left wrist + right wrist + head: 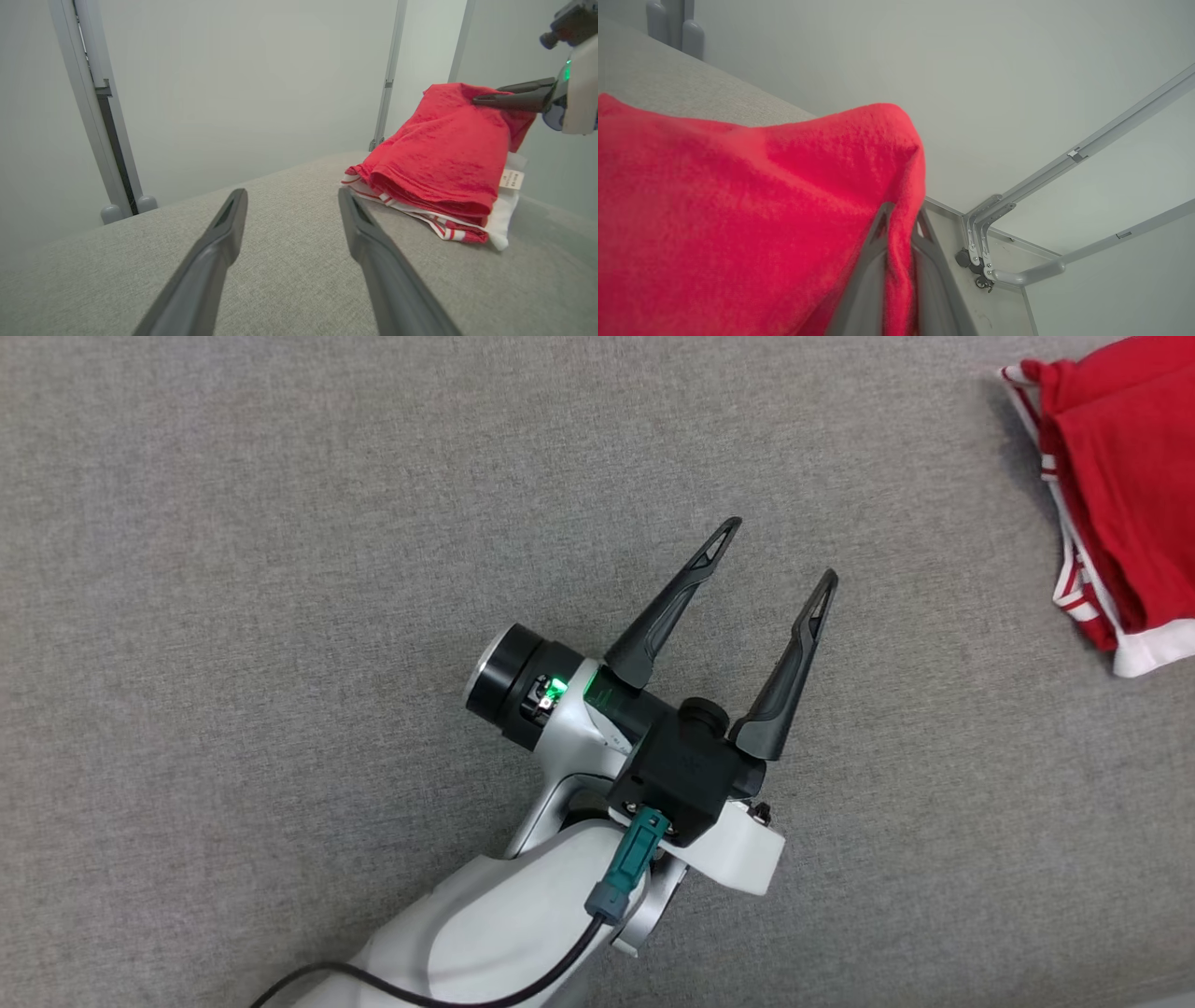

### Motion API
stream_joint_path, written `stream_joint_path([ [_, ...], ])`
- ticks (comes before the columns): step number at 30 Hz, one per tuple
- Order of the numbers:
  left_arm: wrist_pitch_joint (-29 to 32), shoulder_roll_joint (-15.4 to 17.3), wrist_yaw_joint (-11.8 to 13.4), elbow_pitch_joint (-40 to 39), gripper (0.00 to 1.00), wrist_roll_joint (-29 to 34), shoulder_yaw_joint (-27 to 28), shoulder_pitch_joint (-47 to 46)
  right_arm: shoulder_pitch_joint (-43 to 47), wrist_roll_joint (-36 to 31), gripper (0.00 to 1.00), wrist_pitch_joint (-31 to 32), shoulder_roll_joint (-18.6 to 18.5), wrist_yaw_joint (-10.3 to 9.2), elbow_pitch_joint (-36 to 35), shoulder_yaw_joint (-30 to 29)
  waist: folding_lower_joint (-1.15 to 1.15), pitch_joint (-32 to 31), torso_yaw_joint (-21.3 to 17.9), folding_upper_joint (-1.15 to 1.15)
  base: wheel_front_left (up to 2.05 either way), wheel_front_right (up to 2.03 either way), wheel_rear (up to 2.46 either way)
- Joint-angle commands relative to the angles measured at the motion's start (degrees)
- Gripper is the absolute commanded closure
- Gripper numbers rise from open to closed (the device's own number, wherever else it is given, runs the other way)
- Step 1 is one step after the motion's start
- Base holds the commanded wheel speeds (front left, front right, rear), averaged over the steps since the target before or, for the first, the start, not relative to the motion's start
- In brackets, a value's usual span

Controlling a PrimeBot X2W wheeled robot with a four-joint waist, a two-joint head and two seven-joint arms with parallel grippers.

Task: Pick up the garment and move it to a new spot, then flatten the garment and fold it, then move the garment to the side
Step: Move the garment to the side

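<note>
1. The left claw (780, 550) is seen released, fingers spread wide, nothing gripped.
2. It is set over bare grey desk (280, 523). It is not in contact with the surface.
3. Behind it, a white forearm (504, 915) is seen, with a green connector (627, 863) and a black cable (420, 994) plugged in at the wrist.
4. The right claw (901, 219) is clenched on a fold of the red garment (738, 210). The cloth is pinched between both fingers and draped over them.
5. In the left wrist view the garment's top edge is held raised by the right claw (476, 99). The lower part lies folded in layers on the desk.
6. White-and-red striped trim (439, 226) is exposed along the bottom layer, and a white label (511, 179) is seen at the side.
7. In the head view the garment (1120, 476) is placed at the upper right edge, well apart from the left claw.
8. Grey metal uprights (105, 116) and a corner bracket (985, 233) are seen past the desk edge, backed by a pale wall (243, 84).
</note>
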Motion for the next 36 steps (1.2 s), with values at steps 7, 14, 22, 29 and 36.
stream_joint_path([
  [7,-0.24,0.28,2.77,-0.76,0.00,-0.86,-2.74,-2.97,-1.12,0.90,1.00,-0.03,-1.07,-0.12,5.21,-1.13,0.00,2.44,1.26,0.00,0.00,0.00,0.00],
  [14,-0.24,0.24,3.84,-1.03,0.00,-1.62,-3.36,-3.08,-1.61,0.33,0.00,-0.03,0.23,-0.13,8.87,-0.64,0.00,0.99,2.54,0.00,0.00,0.00,0.00],
  [22,-0.24,0.24,3.45,-2.84,0.00,-1.68,1.39,2.37,0.80,1.92,0.00,-0.04,3.80,-0.13,1.87,-1.96,0.00,-6.92,5.05,0.00,0.00,0.00,0.00],
  [29,-0.24,0.25,1.73,-4.94,0.00,0.64,9.47,10.06,6.46,5.29,0.00,-0.03,7.93,-0.13,-7.16,-3.80,0.00,-14.14,8.86,0.00,0.00,0.00,0.00],
  [36,-0.23,0.24,0.33,-6.54,0.00,2.00,16.71,17.78,13.12,7.40,0.00,-0.03,13.67,-0.13,-13.46,-7.28,0.00,-19.17,11.89,0.00,0.00,0.00,0.00],
])
